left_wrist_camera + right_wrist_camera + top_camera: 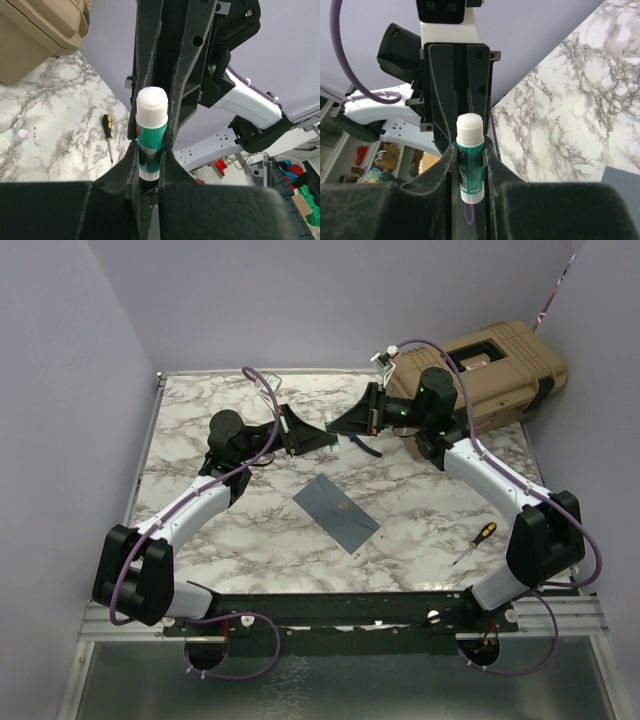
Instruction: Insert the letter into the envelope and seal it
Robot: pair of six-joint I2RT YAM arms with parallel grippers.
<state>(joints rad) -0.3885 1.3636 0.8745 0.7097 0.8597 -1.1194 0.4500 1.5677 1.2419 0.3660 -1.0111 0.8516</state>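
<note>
both arms reach in over the far half of the marble table (200, 540) and meet tip to tip above it. left gripper (152, 145): jaws pressed onto the lower body of a glue stick (151, 127), pads touching it on both sides. right gripper (470, 145): jaws likewise pinching the same stick, one finger against each side. both hold it at once, fingers of one arm interleaved close with the other's. stick has a green body and a white end; in each wrist view the white end points up. in the top view only a sliver of green shows between the two grippers.

envelope (335, 510): grey-blue, lying flat near the middle of the table, turned on a diagonal, small pale mark mid-face. it sits between the arm bases and the grippers, clear of both, nothing touching it. flap state not readable from above. one corner of it shows at the lower right of the right wrist view.

screwdriver (473, 542), yellow and black handle, lies on the table to the right of the envelope, well apart from it. tan case (490, 370) sits at the far right corner, behind the right arm.
</note>
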